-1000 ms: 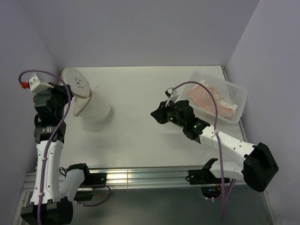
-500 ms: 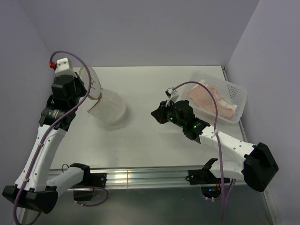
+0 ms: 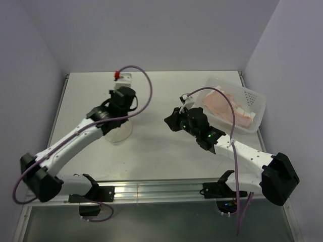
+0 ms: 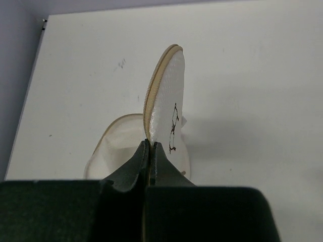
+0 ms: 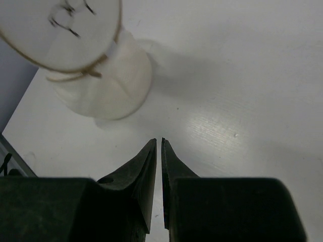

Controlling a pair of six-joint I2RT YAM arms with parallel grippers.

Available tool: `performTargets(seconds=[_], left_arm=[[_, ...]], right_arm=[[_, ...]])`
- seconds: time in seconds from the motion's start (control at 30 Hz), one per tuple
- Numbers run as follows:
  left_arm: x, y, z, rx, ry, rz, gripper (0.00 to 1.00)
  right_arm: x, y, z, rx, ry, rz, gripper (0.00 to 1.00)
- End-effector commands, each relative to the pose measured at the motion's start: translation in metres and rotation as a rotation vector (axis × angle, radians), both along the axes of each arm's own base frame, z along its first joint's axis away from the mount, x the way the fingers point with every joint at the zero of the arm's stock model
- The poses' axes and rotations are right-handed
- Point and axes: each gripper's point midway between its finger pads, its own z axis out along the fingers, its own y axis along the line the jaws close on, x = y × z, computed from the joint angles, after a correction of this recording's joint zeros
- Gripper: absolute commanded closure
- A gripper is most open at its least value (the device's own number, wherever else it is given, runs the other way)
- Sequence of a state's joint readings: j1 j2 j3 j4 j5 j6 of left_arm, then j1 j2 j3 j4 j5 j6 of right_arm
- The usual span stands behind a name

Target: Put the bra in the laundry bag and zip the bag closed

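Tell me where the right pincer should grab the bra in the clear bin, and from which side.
From straight above: the walls of the clear bin block any sideways approach. Pinch a fold of pink fabric near the middle of the bra; it lies loosely bunched, so a fold should gather easily.

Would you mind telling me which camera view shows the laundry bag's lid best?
The left wrist view: nearly the whole lid stands open, pinched at its rim between the left fingers. The right wrist view crops its face at the frame's top, and in the top external view the left arm hides it.
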State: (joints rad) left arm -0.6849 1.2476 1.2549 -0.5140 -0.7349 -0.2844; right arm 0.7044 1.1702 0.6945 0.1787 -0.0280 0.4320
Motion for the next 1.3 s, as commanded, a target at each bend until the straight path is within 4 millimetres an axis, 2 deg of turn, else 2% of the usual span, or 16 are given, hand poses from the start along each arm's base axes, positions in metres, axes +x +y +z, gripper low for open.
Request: performTargets(seconds=[0.0, 0.07, 0.2, 0.3, 0.33, 0.43, 0.53, 0.63, 0.77, 0.8, 0.87, 0.9, 0.97, 1.0, 1.07, 1.27], left_arm=[[0.008, -0.020, -0.044, 0.119, 0.052, 0.054, 1.00], [0.015, -0.036, -0.066, 0.152, 0.094, 0.041, 1.00], [0.025, -0.071, -0.086, 0.131, 0.131, -0.026, 0.96], [0.029, -0.098, -0.092, 0.090, 0.143, -0.074, 0.76], [0.030, -0.108, -0.090, 0.052, 0.144, -0.085, 0.61], [0.026, -0.123, -0.098, -0.014, 0.180, -0.114, 0.36], [0.016, -0.139, -0.097, -0.103, 0.202, -0.188, 0.23], [0.008, -0.143, -0.088, -0.170, 0.195, -0.227, 0.22], [0.005, -0.106, -0.075, -0.220, 0.175, -0.161, 0.25], [0.010, -0.078, -0.092, -0.236, 0.204, -0.087, 0.30], [0.010, -0.051, -0.087, -0.344, 0.192, -0.054, 0.32], [0.012, -0.014, -0.109, -0.385, 0.221, 0.046, 0.35], [0.016, 0.034, -0.100, -0.490, 0.144, 0.149, 0.36], [0.007, 0.044, -0.118, -0.538, 0.173, 0.179, 0.36], [0.005, 0.060, -0.114, -0.624, 0.134, 0.210, 0.36], [-0.003, 0.108, -0.155, -0.820, 0.123, 0.384, 0.36]], right_arm=[[0.008, -0.008, 0.038, 0.084, -0.096, -0.084, 0.85], [0.007, -0.012, 0.041, 0.109, -0.112, -0.100, 0.85], [0.006, -0.031, 0.057, 0.164, -0.170, -0.179, 0.87], [0.003, -0.041, 0.062, 0.203, -0.195, -0.219, 0.88], [0.004, -0.044, 0.064, 0.209, -0.203, -0.237, 0.88], [0.005, -0.048, 0.063, 0.215, -0.203, -0.258, 0.88], [0.008, -0.045, 0.057, 0.210, -0.183, -0.253, 0.88], [0.010, -0.039, 0.050, 0.200, -0.159, -0.238, 0.88], [0.014, -0.030, 0.043, 0.175, -0.131, -0.214, 0.81], [0.016, -0.027, 0.038, 0.161, -0.116, -0.207, 0.78], [0.017, -0.021, 0.035, 0.155, -0.099, -0.192, 0.67], [0.018, -0.016, 0.027, 0.141, -0.078, -0.172, 0.62], [0.021, -0.008, 0.016, 0.122, -0.042, -0.157, 0.50], [0.021, -0.004, 0.013, 0.119, -0.028, -0.141, 0.46], [0.023, 0.003, 0.009, 0.118, -0.008, -0.123, 0.39], [0.031, 0.023, -0.036, 0.049, 0.111, -0.083, 0.37]])
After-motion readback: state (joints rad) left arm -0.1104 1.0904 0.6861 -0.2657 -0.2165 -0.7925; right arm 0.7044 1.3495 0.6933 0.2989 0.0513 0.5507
